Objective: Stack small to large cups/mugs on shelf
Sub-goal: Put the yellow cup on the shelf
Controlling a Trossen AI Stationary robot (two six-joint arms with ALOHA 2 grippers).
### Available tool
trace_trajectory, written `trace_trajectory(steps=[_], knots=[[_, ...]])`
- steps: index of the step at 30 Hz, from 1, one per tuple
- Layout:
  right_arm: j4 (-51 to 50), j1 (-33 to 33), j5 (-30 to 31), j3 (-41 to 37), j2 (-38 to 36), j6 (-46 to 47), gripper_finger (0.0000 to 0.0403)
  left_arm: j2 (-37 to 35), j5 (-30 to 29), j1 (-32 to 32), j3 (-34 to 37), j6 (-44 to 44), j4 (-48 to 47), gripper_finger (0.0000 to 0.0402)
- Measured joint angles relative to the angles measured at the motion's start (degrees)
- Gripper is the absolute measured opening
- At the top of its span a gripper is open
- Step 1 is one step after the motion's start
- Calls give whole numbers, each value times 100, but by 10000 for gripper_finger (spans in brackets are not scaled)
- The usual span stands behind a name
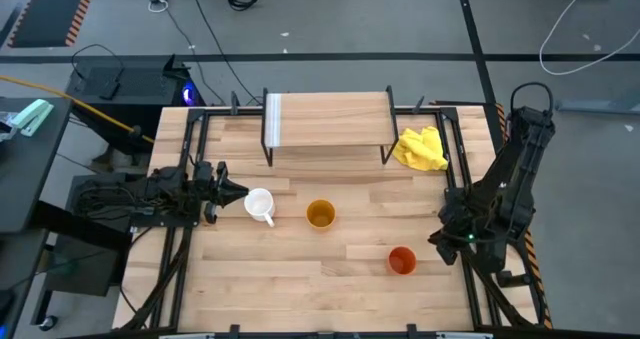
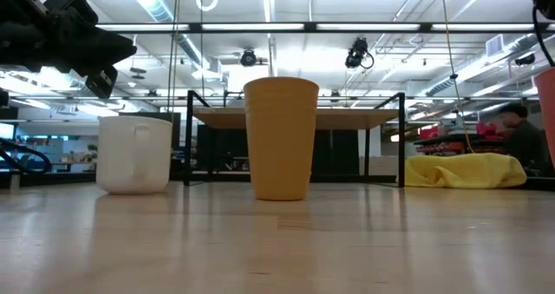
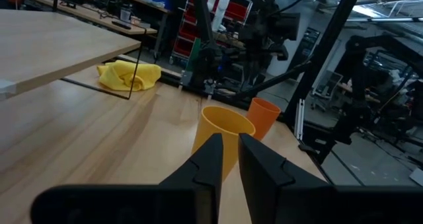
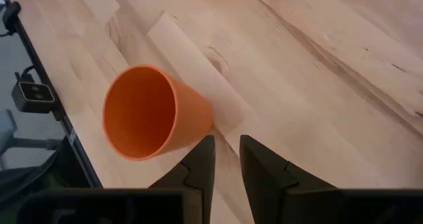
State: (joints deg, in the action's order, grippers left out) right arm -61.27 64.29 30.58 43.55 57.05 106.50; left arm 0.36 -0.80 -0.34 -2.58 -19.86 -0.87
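Note:
The white mug [image 1: 259,206] [image 2: 134,155] stands upright on the table, left of centre. The yellow-orange cup [image 1: 320,214] [image 2: 280,138] [image 3: 221,135] stands to its right. The orange-red cup [image 1: 401,261] [image 4: 152,112] [image 3: 264,115] stands near the table's right near corner. The shelf [image 1: 325,119] [image 2: 295,116] stands at the far edge with nothing on it. My left gripper [image 1: 235,191] [image 2: 87,47] [image 3: 230,148] hovers slightly open just left of and above the white mug, pointing right. My right gripper [image 1: 440,241] [image 4: 227,148] hangs slightly open a little right of the orange-red cup, touching nothing.
A yellow cloth [image 1: 420,149] [image 2: 468,170] [image 3: 129,75] lies right of the shelf at the far right. Black frame rails [image 1: 190,169] run along the table's left and right sides. Bare wood lies between the cups and the shelf. A person [image 2: 525,138] sits in the room beyond.

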Motion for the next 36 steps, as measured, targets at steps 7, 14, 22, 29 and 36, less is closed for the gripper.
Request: trace_trajectory(steps=[7, 14, 22, 29, 36], knots=[[31, -131, -64, 2, -80, 83, 79, 0, -2, 0, 2, 5, 3, 54], [695, -568, -569, 4, -58, 104, 79, 0, -159, 0, 0, 14, 3, 53], [745, -1194, -1131, 4, -12, -410, 79, 0, -173, 0, -1, 14, 1, 58], [1100, -1451, -1347, 7, 357, -876, 79, 0, -173, 0, -1, 12, -37, 51], [1163, -1631, -1719, 7, 781, -1011, 79, 0, -175, 0, -1, 12, -34, 57]])
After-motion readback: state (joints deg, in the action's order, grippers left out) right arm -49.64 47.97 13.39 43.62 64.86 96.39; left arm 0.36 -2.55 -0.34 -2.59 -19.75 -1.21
